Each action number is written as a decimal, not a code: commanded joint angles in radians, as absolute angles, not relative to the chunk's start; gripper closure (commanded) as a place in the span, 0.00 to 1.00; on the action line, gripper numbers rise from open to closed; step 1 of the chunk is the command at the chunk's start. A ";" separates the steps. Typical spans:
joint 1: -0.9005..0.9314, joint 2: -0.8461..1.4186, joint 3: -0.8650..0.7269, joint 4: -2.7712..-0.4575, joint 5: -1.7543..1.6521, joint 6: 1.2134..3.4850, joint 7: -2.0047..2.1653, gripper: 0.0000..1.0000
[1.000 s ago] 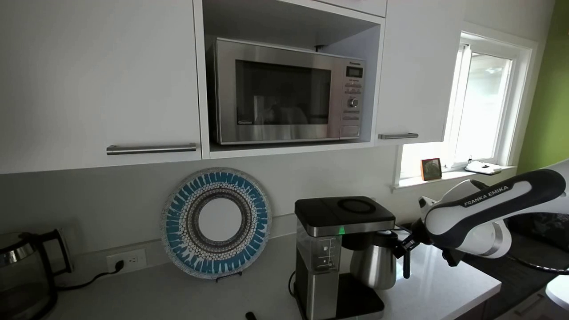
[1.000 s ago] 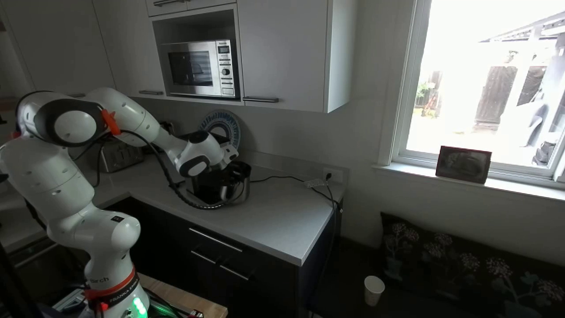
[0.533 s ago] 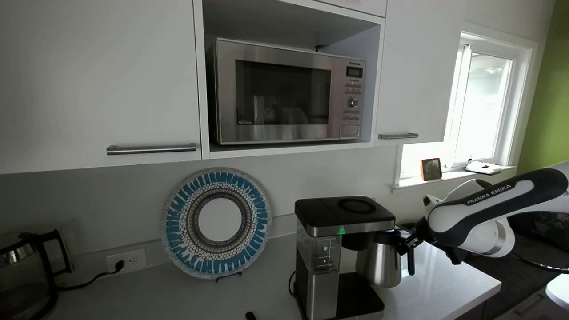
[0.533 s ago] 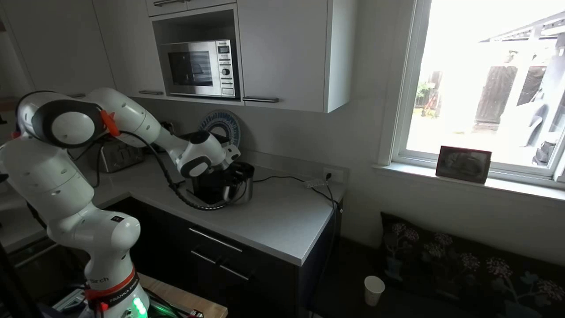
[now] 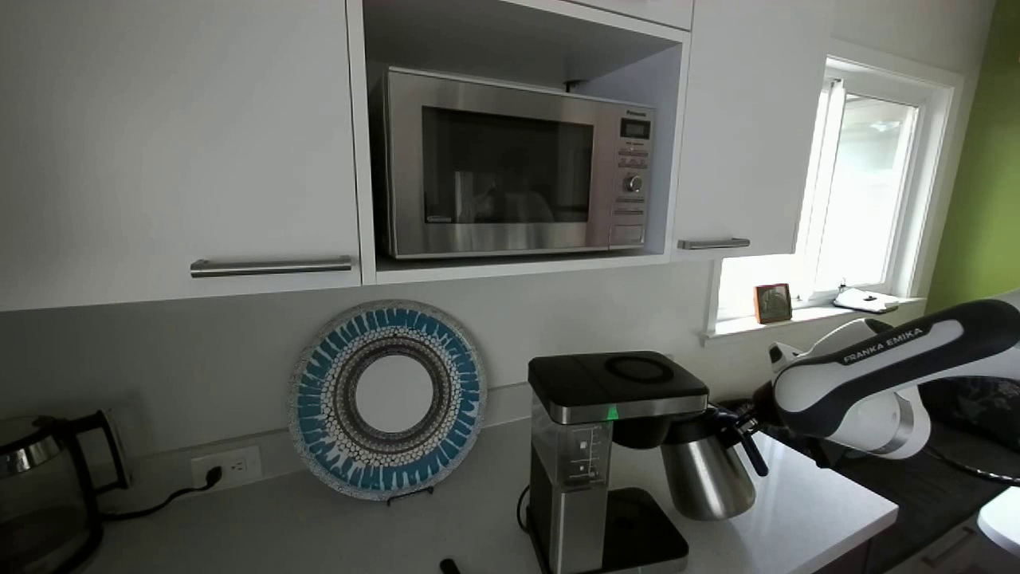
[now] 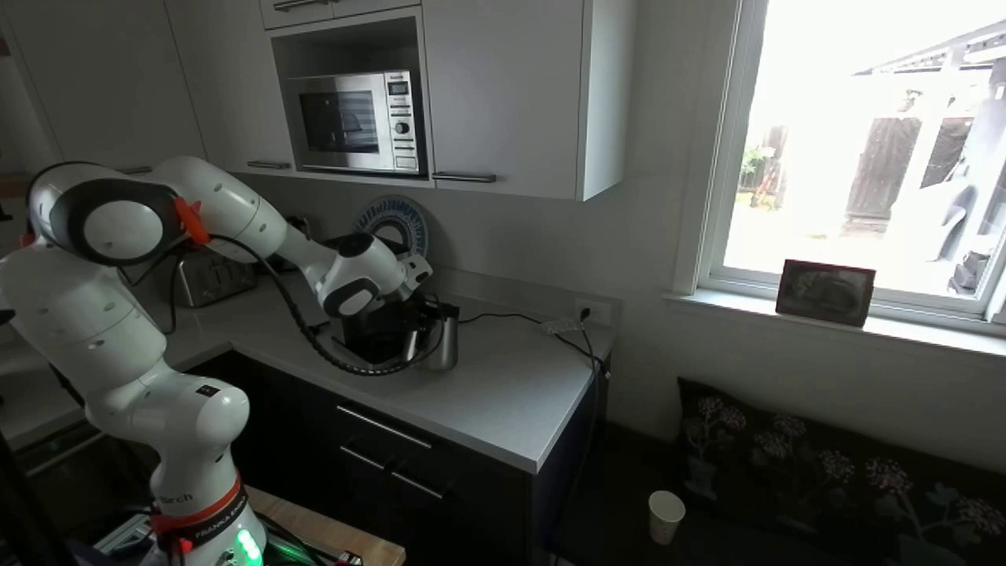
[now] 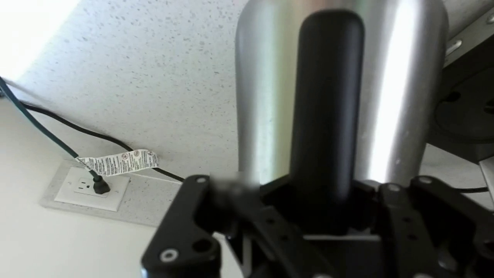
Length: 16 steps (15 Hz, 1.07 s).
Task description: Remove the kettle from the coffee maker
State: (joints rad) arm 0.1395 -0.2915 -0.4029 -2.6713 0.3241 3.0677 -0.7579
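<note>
Steel kettle (image 7: 386,96) and black handle (image 7: 328,100) front the wrist view, the hand (image 7: 322,199) pinching that handle. In an exterior view the kettle tilts below the hand, its long axis slanting: lid (image 5: 688,433) close to the coffee maker (image 5: 582,478), base (image 5: 721,506) pointing away. In an exterior view it lies between the coffee maker and the right edge of the desk (image 6: 503,393). So the coming pull should, I judge, go toward this edge; whether the lid is clear, I cannot tell.
</note>
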 commanded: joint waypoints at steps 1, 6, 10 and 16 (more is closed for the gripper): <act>0.131 -0.311 -0.415 -2.690 0.310 3.092 -0.799 1.00; 0.134 -0.317 -0.434 -2.705 0.299 3.074 -0.879 1.00; 0.093 -0.299 -0.445 -2.718 0.290 3.066 -0.917 1.00; 0.049 -0.289 -0.459 -2.737 0.297 3.065 -0.924 1.00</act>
